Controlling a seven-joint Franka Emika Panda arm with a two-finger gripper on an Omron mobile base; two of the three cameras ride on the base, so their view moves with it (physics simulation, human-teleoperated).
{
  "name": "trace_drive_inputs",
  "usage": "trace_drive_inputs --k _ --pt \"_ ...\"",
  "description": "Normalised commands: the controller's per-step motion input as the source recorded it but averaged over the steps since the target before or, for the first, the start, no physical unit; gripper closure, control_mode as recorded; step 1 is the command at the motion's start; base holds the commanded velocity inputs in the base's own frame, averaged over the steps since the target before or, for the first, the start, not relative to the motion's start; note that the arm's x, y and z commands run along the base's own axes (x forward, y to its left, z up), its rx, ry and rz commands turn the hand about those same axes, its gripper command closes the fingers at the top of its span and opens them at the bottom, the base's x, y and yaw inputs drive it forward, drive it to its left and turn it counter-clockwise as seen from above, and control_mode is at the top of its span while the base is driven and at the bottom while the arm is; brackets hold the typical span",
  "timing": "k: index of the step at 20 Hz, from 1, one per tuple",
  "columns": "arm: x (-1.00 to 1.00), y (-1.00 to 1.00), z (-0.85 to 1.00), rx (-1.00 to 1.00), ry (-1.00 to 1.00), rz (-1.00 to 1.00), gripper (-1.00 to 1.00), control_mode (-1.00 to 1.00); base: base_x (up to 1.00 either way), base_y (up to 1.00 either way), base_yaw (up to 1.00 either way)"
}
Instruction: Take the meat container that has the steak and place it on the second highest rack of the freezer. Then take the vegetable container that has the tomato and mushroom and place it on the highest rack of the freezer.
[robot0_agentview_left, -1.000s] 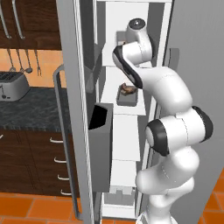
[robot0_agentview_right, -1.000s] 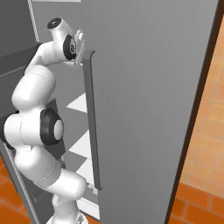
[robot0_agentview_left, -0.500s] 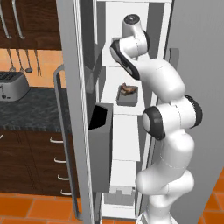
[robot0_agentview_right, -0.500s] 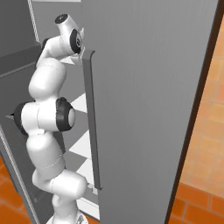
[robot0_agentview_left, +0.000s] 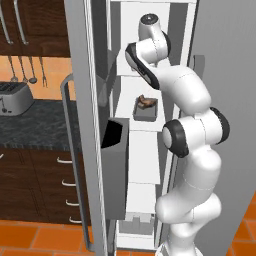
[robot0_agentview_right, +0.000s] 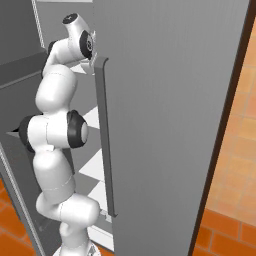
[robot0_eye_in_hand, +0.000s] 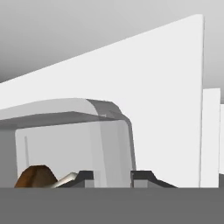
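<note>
A: Meat container (robot0_agentview_left: 146, 109), grey, open-topped, sits on a white shelf (robot0_agentview_left: 140, 121) inside the freezer (robot0_agentview_left: 150, 30). Steak (robot0_agentview_left: 145, 101) lies in it, brown and tan.

B: Which shelf, counted from the top?

A: One white shelf shows above it in the left base view, half hidden by the arm. I read the container's shelf as the second highest rack, though the arm covers much of the upper interior.

B: Tool?

A: In the hand view the tool (robot0_eye_in_hand: 112, 177) has its two dark tips low in the frame, a narrow gap between them. The vegetable container's rounded grey wall (robot0_eye_in_hand: 87, 140) rises straight ahead, and the mushroom (robot0_eye_in_hand: 36, 177) shows at lower left. The tips stand apart from each other and I see nothing pinched between them. Whether they touch the container wall, I cannot tell.

B: Surroundings?

A: Freezer door (robot0_agentview_left: 87, 125) stands open at left, with a long grey handle (robot0_agentview_left: 67, 150) and a dark door bin (robot0_agentview_left: 116, 170). Beyond it, a toaster (robot0_agentview_left: 12, 99) on the dark speckled countertop (robot0_agentview_left: 35, 130), dark wooden cabinets (robot0_agentview_left: 40, 185) below, utensils (robot0_agentview_left: 22, 70) hanging above. Orange tiled floor (robot0_agentview_left: 35, 235). In the right base view the arm reaches past a grey panel (robot0_agentview_right: 170, 115) bearing a vertical handle (robot0_agentview_right: 104, 135).
</note>
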Motion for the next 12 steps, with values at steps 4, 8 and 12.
trace_drive_inputs --k 4,8,12 --pt "0.00 0.00 0.00 0.00 0.00 0.00 1.00 -1.00 0.00 0.00 0.00" --pt "0.00 0.00 0.00 0.00 0.00 0.00 -1.00 -1.00 0.00 0.00 0.00" --pt "0.00 0.00 0.00 0.00 0.00 0.00 -1.00 -1.00 0.00 0.00 0.00"
